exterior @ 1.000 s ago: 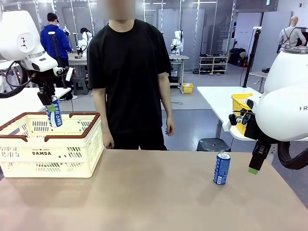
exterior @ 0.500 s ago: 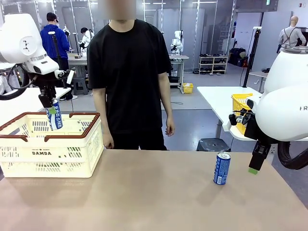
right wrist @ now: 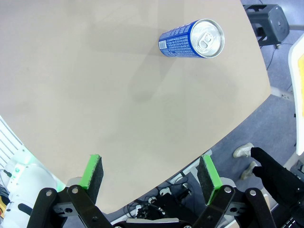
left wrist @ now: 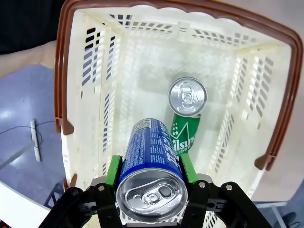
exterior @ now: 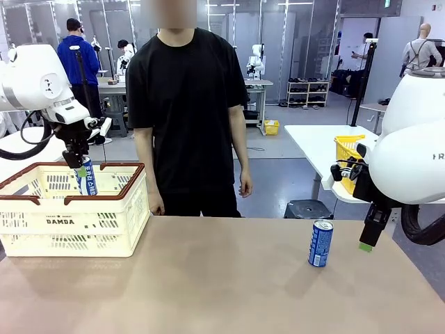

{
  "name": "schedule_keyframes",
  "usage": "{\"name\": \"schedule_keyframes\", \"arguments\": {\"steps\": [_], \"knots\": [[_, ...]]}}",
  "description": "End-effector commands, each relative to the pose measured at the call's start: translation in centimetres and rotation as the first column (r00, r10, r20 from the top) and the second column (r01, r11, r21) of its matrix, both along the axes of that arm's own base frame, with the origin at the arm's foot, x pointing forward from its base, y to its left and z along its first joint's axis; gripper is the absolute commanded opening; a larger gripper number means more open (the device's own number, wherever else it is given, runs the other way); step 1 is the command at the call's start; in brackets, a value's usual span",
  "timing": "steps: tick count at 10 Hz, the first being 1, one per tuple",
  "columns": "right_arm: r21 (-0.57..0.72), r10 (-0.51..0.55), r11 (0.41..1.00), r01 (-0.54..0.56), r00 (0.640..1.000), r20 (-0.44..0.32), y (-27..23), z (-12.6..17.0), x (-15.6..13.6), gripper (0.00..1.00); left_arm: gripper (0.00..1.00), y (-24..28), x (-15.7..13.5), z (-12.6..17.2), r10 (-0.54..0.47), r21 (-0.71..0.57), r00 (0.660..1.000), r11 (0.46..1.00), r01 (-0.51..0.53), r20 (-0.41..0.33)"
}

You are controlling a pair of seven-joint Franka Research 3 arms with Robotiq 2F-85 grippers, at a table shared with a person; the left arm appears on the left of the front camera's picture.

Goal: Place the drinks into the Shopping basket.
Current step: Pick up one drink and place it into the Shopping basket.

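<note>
My left gripper [exterior: 78, 165] is shut on a blue can [exterior: 86, 178] and holds it upright, partly sunk below the rim of the cream Shopping basket [exterior: 69, 217] at the table's left. In the left wrist view the held blue can [left wrist: 149, 156] sits between the green pads [left wrist: 113, 170], above the basket floor [left wrist: 142, 66]. A green can [left wrist: 186, 116] stands inside the basket. A second blue can [exterior: 320, 243] stands on the table at the right. My right gripper [exterior: 366, 235] hangs open just right of it, and from the right wrist this can [right wrist: 190, 39] is well beyond the spread fingers [right wrist: 93, 172].
A person in a black shirt [exterior: 186, 104] stands at the far edge, arms down, one hand [exterior: 156, 204] near the basket's right end. A yellow mesh basket [exterior: 345, 154] sits on another table behind my right arm. The table's right edge [right wrist: 247, 123] runs close to the right gripper.
The left gripper has come down and slightly right, lowering the blue can from above the rim into the basket. The right arm and the can on the table have not moved.
</note>
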State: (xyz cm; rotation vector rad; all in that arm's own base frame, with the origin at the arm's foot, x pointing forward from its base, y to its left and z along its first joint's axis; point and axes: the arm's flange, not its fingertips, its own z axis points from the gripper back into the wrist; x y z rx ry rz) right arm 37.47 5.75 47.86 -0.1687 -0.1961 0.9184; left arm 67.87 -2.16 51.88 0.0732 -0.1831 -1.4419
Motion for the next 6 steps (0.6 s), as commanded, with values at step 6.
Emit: {"name": "schedule_keyframes", "arguments": {"steps": [6], "knots": [[0.002,-0.001,1.000,0.001,1.000,-0.002,-0.1,-0.1,0.0,1.00,0.58,0.8,2.1,-3.5,-0.044,-0.012,0.999,0.999,0.044,0.026]]}}
